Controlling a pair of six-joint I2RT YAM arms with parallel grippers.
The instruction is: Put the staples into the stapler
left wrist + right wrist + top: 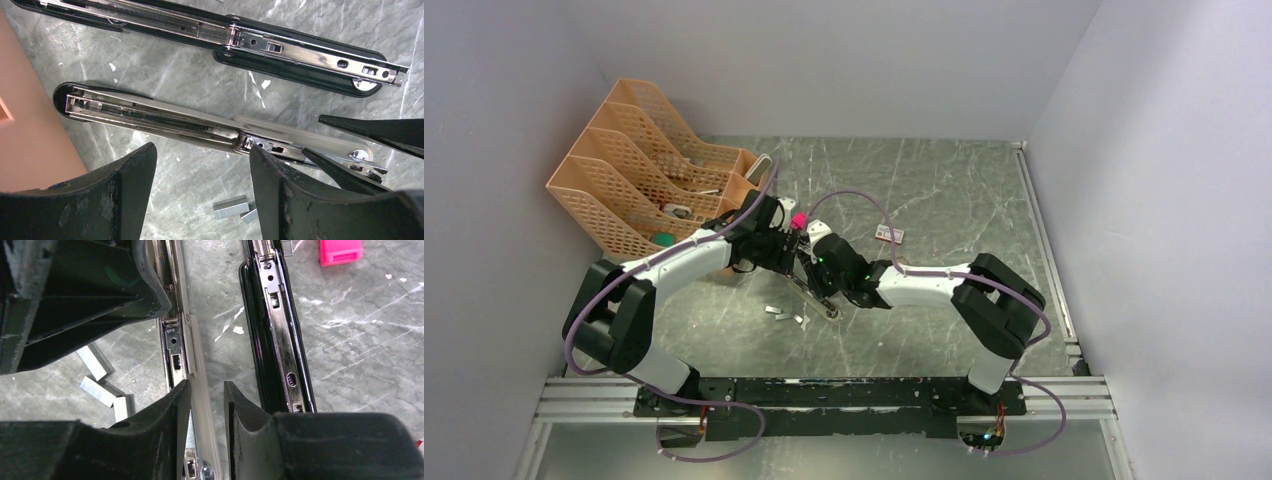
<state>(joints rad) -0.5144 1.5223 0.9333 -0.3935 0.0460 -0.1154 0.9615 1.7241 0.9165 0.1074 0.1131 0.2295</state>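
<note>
Marble-patterned green tabletop (944, 190) is your work surface, closed in by plain white walls (844, 60). An orange mesh file organizer (614, 190) stands in the upper left of the overhead view, and a small white box with red print (890, 233) lies just right of centre.

From above you see both arms meeting at mid-frame, and they hide most of what lies under them. Your wrist cameras show more: two long bodies lie side by side on the marble, not touching.

The stapler (165, 120) crosses the middle of the left wrist view. It is swung open, with a black cap at its left end, a shiny silver rail and spring along its length, and a pale base under its right half. A second, all-black stapler (300, 47) runs across the top of that frame, also open. Loose staples (231, 207) lie as short silvery strips at bottom centre, near the stapler and not in its rail. A bright pink piece (340, 251) sits at the top right of the right wrist view.

Your left gripper (202, 155) has its fingers spread wide with bare marble between them, the tips at the stapler's near edge. Your right gripper (207, 390) has its fingers close together, straddling the pale base at the bottom of its own view. You cannot tell whether they press on it.
</note>
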